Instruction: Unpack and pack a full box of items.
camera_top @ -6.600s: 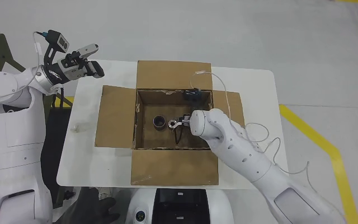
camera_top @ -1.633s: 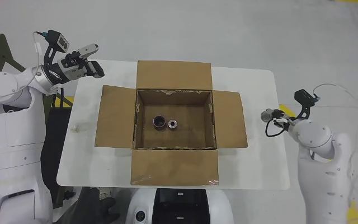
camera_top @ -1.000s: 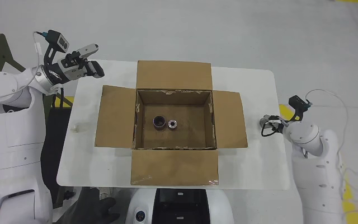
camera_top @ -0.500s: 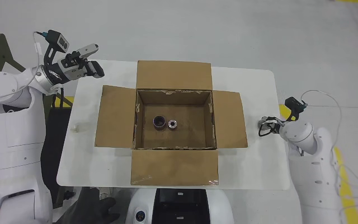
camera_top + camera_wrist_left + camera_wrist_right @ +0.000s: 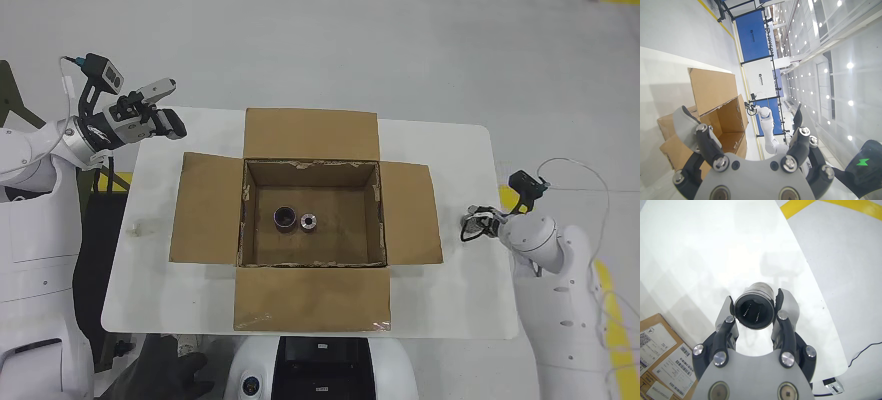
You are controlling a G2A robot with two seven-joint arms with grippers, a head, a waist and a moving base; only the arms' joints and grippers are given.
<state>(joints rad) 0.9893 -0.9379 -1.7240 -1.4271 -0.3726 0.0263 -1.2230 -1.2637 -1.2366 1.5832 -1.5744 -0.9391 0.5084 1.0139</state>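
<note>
An open cardboard box (image 5: 310, 215) sits mid-table with all flaps spread; a dark metal ring (image 5: 285, 216) and a smaller silver part (image 5: 308, 221) lie on its floor. Over the table's right edge, my right gripper (image 5: 472, 222) (image 5: 755, 306) is starting to open around a hollow metal cylinder (image 5: 755, 306), a bearing-like sleeve with a dark bore, held just above the white tabletop (image 5: 715, 247). My left gripper (image 5: 160, 108) (image 5: 740, 117) stands open and empty above the table's far left corner, pointed toward the box (image 5: 719, 106).
The box's right flap (image 5: 410, 212) with printed labels (image 5: 664, 357) lies close beside the right gripper. The table edge (image 5: 810, 272) and a yellow floor stripe (image 5: 555, 240) lie just beyond it. A small white object (image 5: 133, 228) rests near the table's left edge.
My right arm left the box interior carrying the cylinder, swung out past the table's right edge, then crept back left and lower. The left arm has stayed still.
</note>
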